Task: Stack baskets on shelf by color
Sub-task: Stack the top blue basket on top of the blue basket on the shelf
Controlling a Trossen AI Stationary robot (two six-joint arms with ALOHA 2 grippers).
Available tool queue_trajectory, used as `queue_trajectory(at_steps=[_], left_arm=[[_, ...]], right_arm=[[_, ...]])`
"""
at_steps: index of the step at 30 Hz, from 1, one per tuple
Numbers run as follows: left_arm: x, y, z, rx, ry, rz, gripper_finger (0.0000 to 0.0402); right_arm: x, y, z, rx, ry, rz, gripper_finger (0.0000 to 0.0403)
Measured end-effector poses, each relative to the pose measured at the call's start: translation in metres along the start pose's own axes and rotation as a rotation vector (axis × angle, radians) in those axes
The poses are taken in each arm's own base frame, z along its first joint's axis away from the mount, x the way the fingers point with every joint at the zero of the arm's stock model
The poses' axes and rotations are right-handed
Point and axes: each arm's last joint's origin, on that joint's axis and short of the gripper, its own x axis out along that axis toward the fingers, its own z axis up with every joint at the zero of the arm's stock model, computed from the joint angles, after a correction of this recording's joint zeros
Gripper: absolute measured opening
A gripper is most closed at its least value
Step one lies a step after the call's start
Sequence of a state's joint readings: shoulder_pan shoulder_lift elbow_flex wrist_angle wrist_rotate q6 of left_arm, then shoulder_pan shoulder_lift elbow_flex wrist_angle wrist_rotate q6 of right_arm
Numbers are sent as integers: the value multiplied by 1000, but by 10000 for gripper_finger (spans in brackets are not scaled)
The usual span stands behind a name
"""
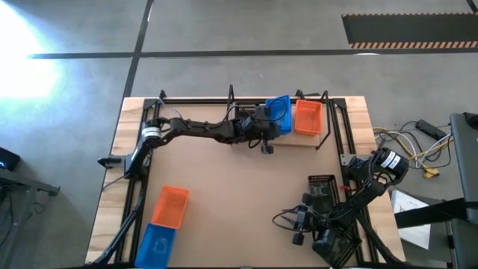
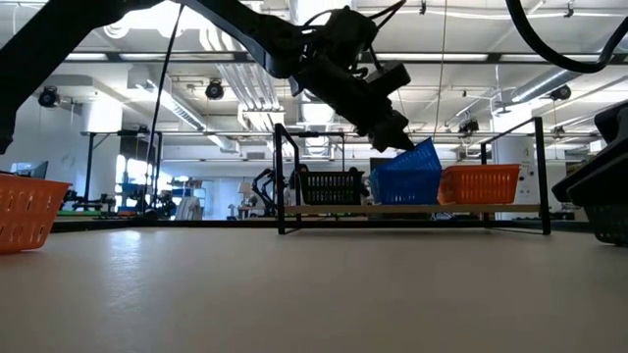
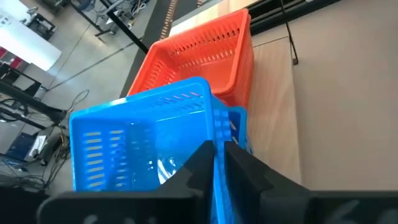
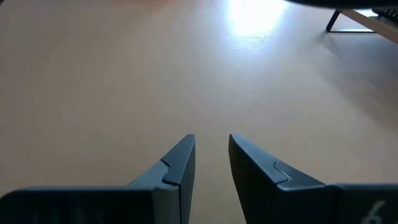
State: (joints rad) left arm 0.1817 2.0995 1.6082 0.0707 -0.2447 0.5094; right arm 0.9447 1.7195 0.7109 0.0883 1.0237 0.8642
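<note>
My left gripper (image 1: 270, 123) reaches over the shelf (image 1: 328, 142) at the table's far edge, shut on a blue basket (image 1: 278, 110) that stands tilted (image 2: 407, 175). A second blue rim (image 3: 239, 121) shows just under it. An orange basket (image 1: 308, 117) sits on the shelf board to its right, and a black basket (image 2: 329, 186) to its left. Near the table's near left corner lie an orange basket (image 1: 172, 205) and a blue one (image 1: 157, 243). Another black basket (image 1: 323, 190) lies by my right arm. My right gripper (image 4: 211, 140) hovers open over bare table at the near right. My left gripper (image 3: 217, 149) pinches the blue basket's near wall at its rim (image 3: 219, 127), one finger inside the basket and one outside. The fingers come slanting down from the table's left. The basket hangs tilted, its open top toward the gripper and its lower end at shelf-board level (image 2: 388, 199).
The shelf's thin black wire posts (image 2: 282, 176) rise around the board (image 2: 324, 208). The black arm frames (image 1: 142, 127) stand at both table sides. Cables (image 1: 407, 138) lie off the right edge. Bare tabletop (image 1: 239, 194) stretches across the middle.
</note>
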Motion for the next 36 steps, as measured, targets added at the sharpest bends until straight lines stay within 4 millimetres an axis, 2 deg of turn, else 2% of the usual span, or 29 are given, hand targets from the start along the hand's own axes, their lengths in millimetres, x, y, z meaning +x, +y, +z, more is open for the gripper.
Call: queue_trajectory(at_steps=[3, 10, 14, 18, 27, 30, 36], left_arm=[[-1, 0, 2, 4, -6, -2, 32], [-2, 2, 6, -7, -18, 3, 118], [-1, 1, 1, -6, -4, 1, 147], [0, 3, -3, -7, 6, 3, 137], [2, 7, -9, -12, 20, 5, 57], [2, 5, -10, -19, 14, -17, 55], [7, 5, -18, -65, 17, -41, 76]], right_arm=[[0, 0, 0, 0, 0, 0, 91], [0, 0, 0, 0, 0, 0, 91], [0, 0, 0, 0, 0, 0, 91], [0, 0, 0, 0, 0, 0, 91], [0, 0, 0, 1, -1, 1, 91], [0, 0, 0, 2, -1, 1, 91], [0, 0, 0, 3, -1, 2, 91]])
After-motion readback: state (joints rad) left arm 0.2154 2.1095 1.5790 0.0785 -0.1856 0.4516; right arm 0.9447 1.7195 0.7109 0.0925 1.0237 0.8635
